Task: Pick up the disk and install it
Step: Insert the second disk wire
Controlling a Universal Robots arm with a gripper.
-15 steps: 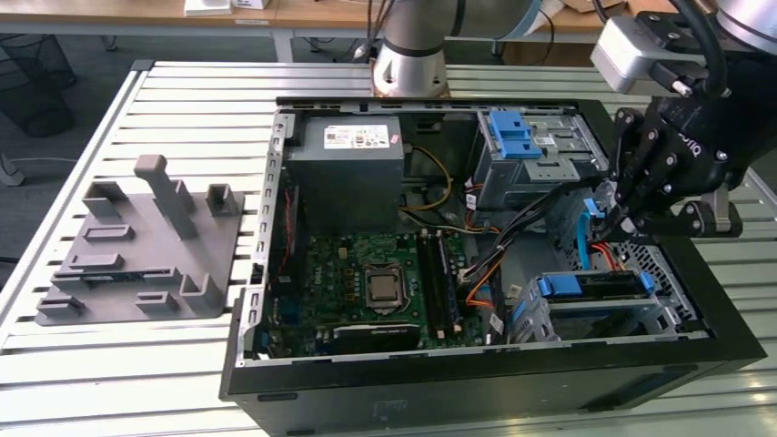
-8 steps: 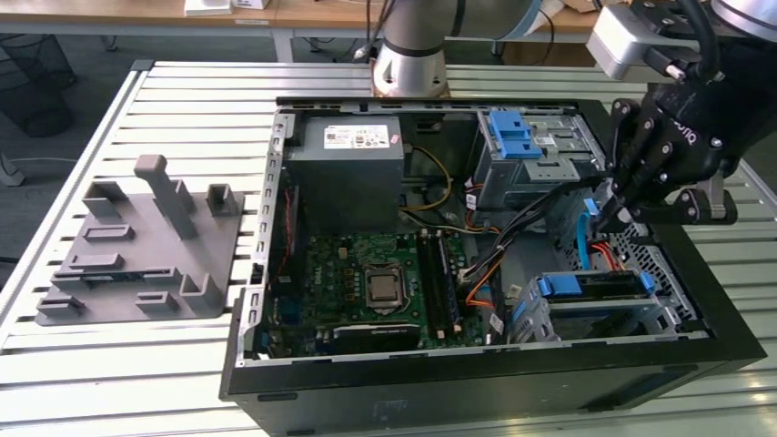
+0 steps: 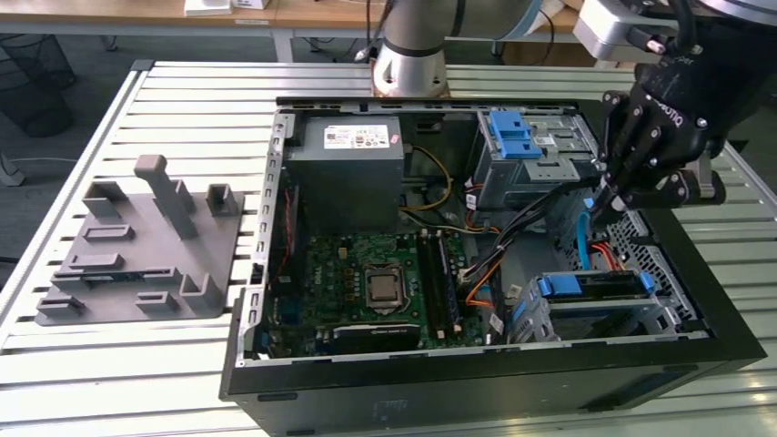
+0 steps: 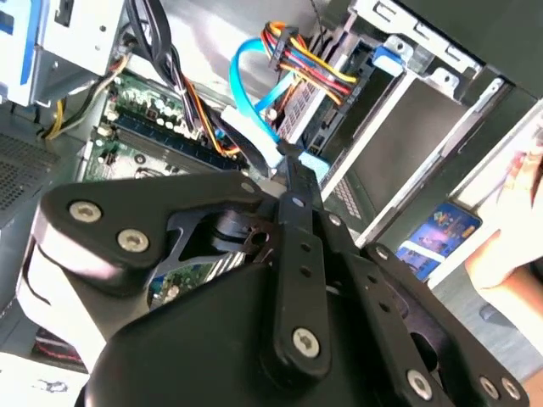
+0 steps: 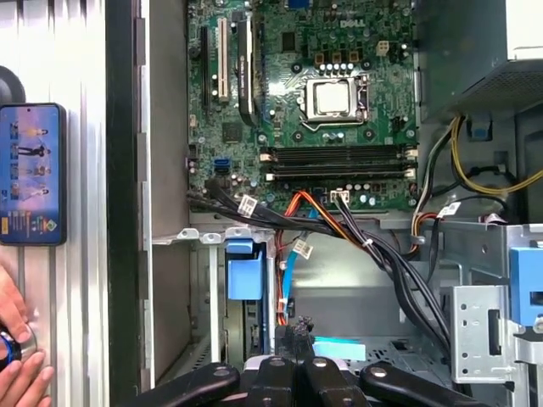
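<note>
Nearest the lens in the second wrist view is the gripper (image 4: 290, 161): black linkages fill the foreground, and the fingertips are drawn together with no gap visible. They sit right at the blue data cable (image 4: 242, 76). Can't tell if the cable is actually pinched or just beside the tips. The first wrist view shows the gripper (image 5: 294, 329) the same way, tips together over the drive-cage area. Judging by the pose, the arm works at the cabling rather than carrying anything. The disk (image 5: 244, 270) isn't in the jaws. It sits already slid into the lower drive cage, blue frame end facing the case interior, prob. so its connectors meet the cables. In the exterior view the disk (image 3: 595, 289) lies in the cage at the case corner on the exterior view's right, below the gripper (image 3: 607, 198). Orange, red and yellow power leads (image 4: 297, 55) run towards the same cage, routed w/ the black bundle. Further in lies the motherboard (image 5: 322, 102), flat on the case floor w/ its CPU socket (image 5: 333, 97) uncovered. Beyond that is the grey PSU box (image 3: 352, 173) w/ a white sticker (image 3: 358, 138), its print too small to make out. A blue latch (image 3: 516, 135) tops the upper bay. Outside the case (image 3: 486, 387), a phone-like device (image 5: 32, 174) w/ a blue screen rests on the slatted table (image 3: 122, 364), and a person's hand (image 5: 17, 356) is just beside it. A grey fixture block (image 3: 146, 250) sits well apart on the exterior view's left.
</note>
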